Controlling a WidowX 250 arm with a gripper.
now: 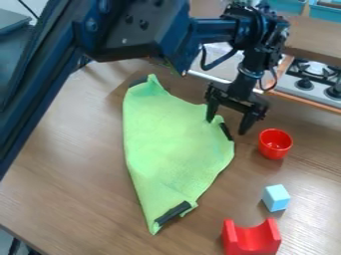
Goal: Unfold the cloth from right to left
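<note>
Fingers [212,107]: spread, nothing pinched; I had them pointing down astride the cloth's right-hand edge in the view, presumably so that closing would catch that rim. Whether one tip brushed the fabric I couldn't fairly say from this angle.
Gripper [226,126]: at the raised edge beside the middle strip, a sensible grip for carrying the upper layer leftward.
Green cloth [170,144]: on the table, soft and matte, lightly napped, roughly a bowed triangle. The long, smooth left side looked to me like the crease, so the flap had to go over it.
Dark strips [172,212]: stiff, narrow bars at the cloth's top, right edge and lower corner, probably there to mark or weight the places worth gripping.
Red cup [275,143]: round, smooth, upright, near my gripper, outside the leftward path.
Pale blue block [275,197]: crisp-edged cube, apart from the cloth.
Red cradle [252,239]: blocky, with a scooped top.
Table [73,174]: brown wood grain, flat support for spreading fabric.
</note>
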